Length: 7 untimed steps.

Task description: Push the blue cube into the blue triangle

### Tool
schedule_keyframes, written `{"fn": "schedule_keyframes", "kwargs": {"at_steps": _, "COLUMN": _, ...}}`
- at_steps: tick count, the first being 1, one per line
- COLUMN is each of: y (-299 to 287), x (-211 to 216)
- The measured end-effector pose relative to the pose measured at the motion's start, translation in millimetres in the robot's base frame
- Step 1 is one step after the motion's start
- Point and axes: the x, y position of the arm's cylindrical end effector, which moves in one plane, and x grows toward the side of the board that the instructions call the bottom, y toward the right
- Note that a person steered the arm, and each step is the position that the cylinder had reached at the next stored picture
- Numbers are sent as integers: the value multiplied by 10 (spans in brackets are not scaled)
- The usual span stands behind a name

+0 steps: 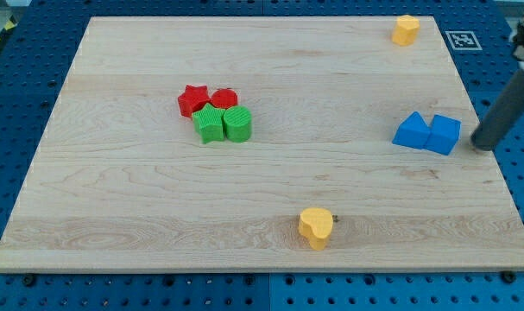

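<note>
The blue cube point(445, 134) sits near the board's right edge, touching the blue triangle point(411, 130) on its left side. My tip point(482, 145) is just to the right of the blue cube, a small gap away, at the board's right edge. The dark rod rises from it up and to the right.
A red star point(192, 98) and a red block point(224, 99) sit left of centre, touching a green star point(210, 123) and a green cylinder point(238, 124). A yellow heart point(316, 227) lies near the view's bottom. A yellow block point(406, 30) is at the top right.
</note>
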Motion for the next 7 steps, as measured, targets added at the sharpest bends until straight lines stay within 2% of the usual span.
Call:
{"fn": "schedule_keyframes", "kwargs": {"at_steps": 2, "y": -339, "x": -122}}
{"fn": "schedule_keyframes", "kwargs": {"at_steps": 3, "y": -342, "x": -149}}
{"fn": "schedule_keyframes", "kwargs": {"at_steps": 4, "y": -124, "x": -410}}
{"fn": "schedule_keyframes", "kwargs": {"at_steps": 6, "y": -103, "x": -788}}
{"fn": "schedule_keyframes", "kwargs": {"at_steps": 7, "y": -103, "x": -791}}
